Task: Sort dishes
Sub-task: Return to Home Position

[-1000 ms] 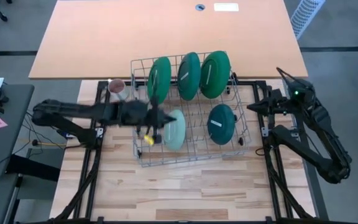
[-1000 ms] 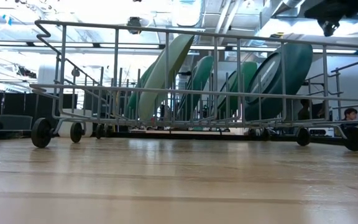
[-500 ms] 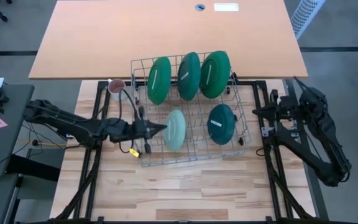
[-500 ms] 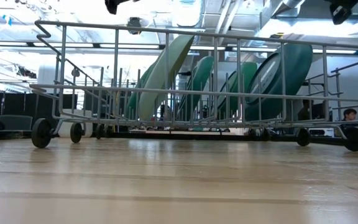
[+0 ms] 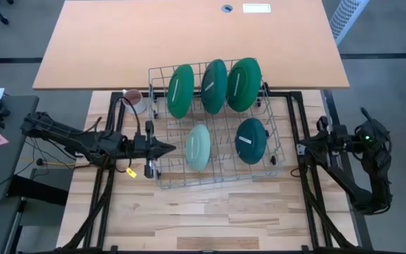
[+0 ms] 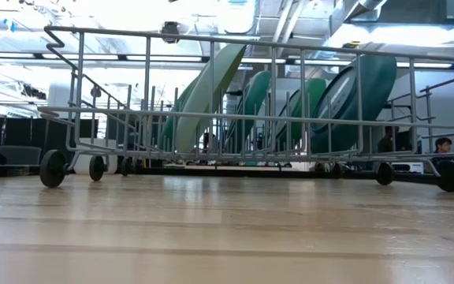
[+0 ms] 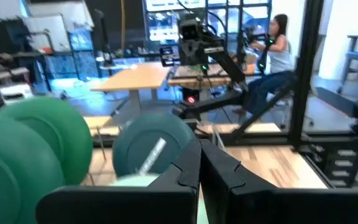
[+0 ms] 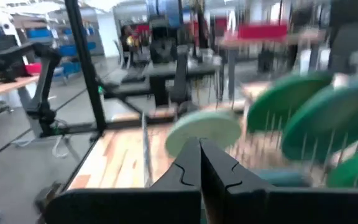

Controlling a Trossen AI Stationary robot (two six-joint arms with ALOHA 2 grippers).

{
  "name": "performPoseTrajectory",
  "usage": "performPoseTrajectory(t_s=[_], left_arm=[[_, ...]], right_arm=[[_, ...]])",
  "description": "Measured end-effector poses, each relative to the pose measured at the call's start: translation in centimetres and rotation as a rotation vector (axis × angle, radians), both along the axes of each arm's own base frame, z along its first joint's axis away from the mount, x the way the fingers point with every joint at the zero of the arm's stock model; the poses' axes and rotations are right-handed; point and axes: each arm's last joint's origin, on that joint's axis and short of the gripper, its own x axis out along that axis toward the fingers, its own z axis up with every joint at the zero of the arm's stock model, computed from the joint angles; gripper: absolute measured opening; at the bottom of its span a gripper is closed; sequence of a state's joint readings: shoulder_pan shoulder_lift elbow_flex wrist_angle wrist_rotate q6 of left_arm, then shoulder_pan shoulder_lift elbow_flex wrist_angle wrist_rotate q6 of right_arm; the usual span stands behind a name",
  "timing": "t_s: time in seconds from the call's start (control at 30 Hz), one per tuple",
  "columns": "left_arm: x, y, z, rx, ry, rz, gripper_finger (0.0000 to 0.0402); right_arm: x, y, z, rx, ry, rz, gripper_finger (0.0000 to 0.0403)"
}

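Left hand [image 5: 169, 147], clenched empty at the dish rack [image 5: 220, 180] wall nearest the surface [image 5: 189, 215] left edge, could snag wire, jolting 5 plates [image 5: 214, 86]; right hand [image 5: 302, 148] clenched, well apart.

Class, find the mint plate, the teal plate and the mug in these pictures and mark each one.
mint plate [image 5: 197, 147]: high view, middle of its visible side.
teal plate [image 5: 253, 135]: high view, middle of its visible side.
mug [image 5: 132, 97]: high view, its open top.
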State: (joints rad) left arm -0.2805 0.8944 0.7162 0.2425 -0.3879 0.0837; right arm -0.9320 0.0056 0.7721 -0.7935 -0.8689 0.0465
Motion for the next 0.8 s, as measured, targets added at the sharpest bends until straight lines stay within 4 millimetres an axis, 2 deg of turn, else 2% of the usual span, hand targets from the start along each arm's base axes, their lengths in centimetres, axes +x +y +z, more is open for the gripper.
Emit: performPoseTrajectory(t_s=[0.2, 0.47, 0.63, 0.8], left_arm=[[-1.2, 0.2, -2.1, -0.013, 0.038, -0.020, 0.0000], [-2.6, 0.6, -6.5, -0.048, 0.030, 0.016, 0.0000], [-3.1, 0.9, -8.8, -0.081, -0.008, 0.051, 0.0000], [-3.4, 1.2, -9.5, -0.061, -0.035, 0.157, 0.0000]], right_arm=[[0.6, -0.6, -1.3, 0.011, 0.056, -0.021, 0.0000], [1.4, -1.8, -2.8, 0.012, 0.082, -0.042, 0.0000], [1.7, -2.0, -2.8, -0.004, 0.065, -0.052, 0.0000], [2.0, -2.5, -3.0, -0.033, 0.037, -0.033, 0.0000]])
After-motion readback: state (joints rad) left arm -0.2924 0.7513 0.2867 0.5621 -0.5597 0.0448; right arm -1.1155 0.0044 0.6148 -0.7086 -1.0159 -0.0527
